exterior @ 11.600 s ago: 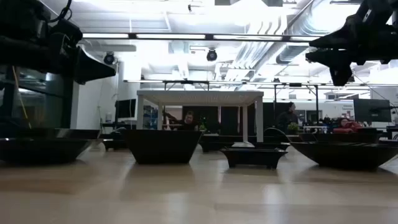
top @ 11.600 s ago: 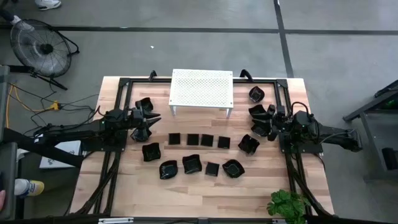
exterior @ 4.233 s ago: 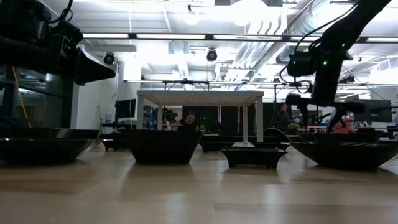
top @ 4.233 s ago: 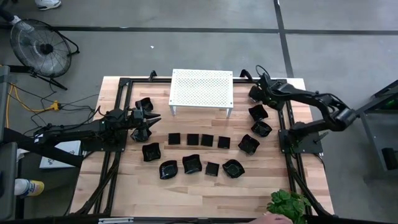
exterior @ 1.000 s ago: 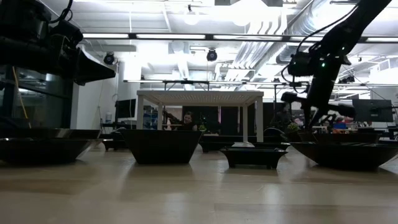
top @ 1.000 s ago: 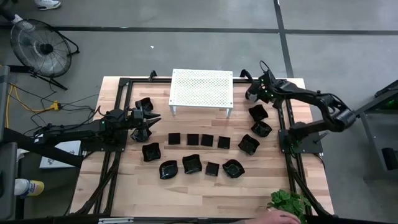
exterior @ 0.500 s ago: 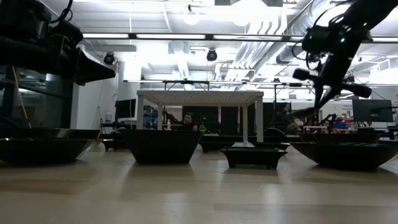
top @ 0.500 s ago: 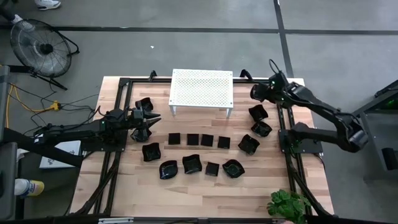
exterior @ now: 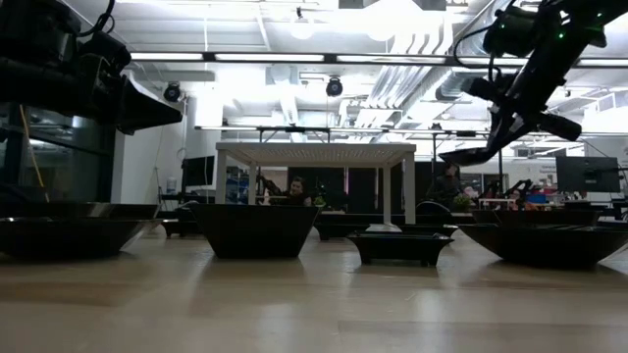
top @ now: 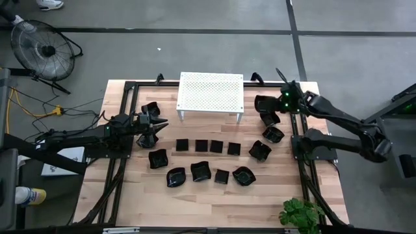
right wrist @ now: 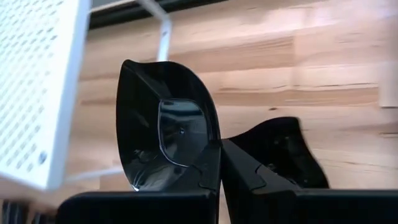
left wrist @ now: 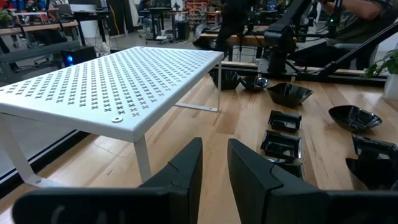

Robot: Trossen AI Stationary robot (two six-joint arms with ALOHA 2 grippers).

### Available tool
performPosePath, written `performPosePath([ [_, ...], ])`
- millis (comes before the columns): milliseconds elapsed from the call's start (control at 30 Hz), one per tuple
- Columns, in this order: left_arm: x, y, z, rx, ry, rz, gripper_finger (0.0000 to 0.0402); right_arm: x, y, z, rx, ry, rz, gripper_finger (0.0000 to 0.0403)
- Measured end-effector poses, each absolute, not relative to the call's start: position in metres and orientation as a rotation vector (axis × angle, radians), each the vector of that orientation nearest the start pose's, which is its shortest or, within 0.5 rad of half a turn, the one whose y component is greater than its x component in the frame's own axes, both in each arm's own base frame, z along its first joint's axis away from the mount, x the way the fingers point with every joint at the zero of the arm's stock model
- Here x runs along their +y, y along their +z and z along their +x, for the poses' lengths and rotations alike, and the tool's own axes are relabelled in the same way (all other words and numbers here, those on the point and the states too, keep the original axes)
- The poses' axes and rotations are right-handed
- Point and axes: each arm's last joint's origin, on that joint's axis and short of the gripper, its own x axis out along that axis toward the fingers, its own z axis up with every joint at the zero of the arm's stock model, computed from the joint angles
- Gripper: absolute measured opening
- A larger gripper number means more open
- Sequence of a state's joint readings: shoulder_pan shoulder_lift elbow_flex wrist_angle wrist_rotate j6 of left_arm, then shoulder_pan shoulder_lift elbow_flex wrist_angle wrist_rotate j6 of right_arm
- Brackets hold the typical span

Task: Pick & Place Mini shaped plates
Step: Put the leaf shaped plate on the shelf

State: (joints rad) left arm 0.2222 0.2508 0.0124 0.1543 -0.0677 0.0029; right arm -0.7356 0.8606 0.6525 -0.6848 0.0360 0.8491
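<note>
left arm (top: pixel 78 138): dark, slim boxy links, matt black housing, thin black cables trailing beside it
right arm (top: pixel 344 127): same dark finish, jointed segments, black cable loop arching above wrist
right wrist: small green indicator lights glowing on housing
left gripper (left wrist: pixel 213 163): two black angular fingers, flat inner faces, bevelled tips, moulded plastic look
right gripper (right wrist: pixel 219 163): two black wedge-shaped fingers, smooth matt faces, sharp edges
arm bases: black blocks mounted on black metal rail frame (top: pixel 127 91) along table edges
low view: both arms seen as black silhouettes, bulky wrist housings
</note>
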Motion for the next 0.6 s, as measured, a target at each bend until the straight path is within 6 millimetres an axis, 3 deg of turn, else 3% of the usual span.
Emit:
performPosePath([
  [333, 0.027, 0.161, 0.11, 0.085, 0.29, -0.004, 0.0073, -0.098, 0.245, 0.14, 0.443, -0.839, 1.097, 0.0],
  [600, 0.027, 0.161, 0.11, 0.085, 0.289, -0.004, 0.0073, -0.103, 0.243, 0.159, 0.324, -0.863, 1.238, 0.0],
])
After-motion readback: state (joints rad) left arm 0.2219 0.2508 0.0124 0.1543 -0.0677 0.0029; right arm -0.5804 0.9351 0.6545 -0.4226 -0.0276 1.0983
